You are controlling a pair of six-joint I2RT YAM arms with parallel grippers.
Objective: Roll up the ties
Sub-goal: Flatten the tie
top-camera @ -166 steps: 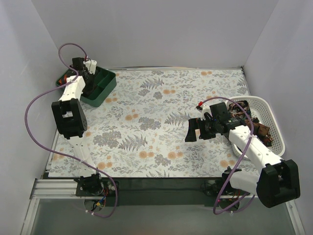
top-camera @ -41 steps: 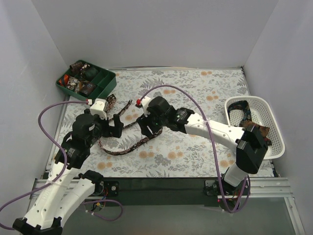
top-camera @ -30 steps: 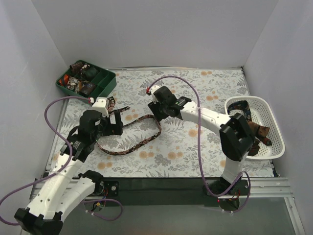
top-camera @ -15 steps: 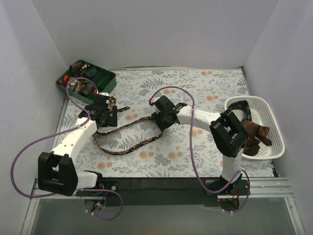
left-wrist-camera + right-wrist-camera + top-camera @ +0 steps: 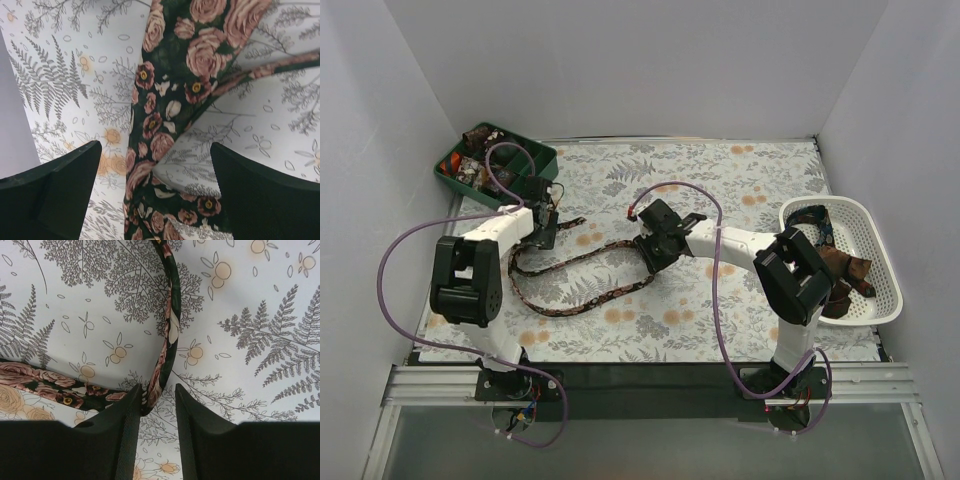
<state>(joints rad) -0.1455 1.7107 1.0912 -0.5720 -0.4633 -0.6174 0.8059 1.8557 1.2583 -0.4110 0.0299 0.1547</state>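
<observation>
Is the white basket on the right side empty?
No, the white lattice basket has dark printed ties lying inside it.

No writing, label, brand or number can be read on anything here.

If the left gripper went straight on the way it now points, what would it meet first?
Most likely the rose-printed tie: its wide end lies on the floral mat, straight ahead between the open fingers of the left gripper. How far ahead is unclear.
</observation>
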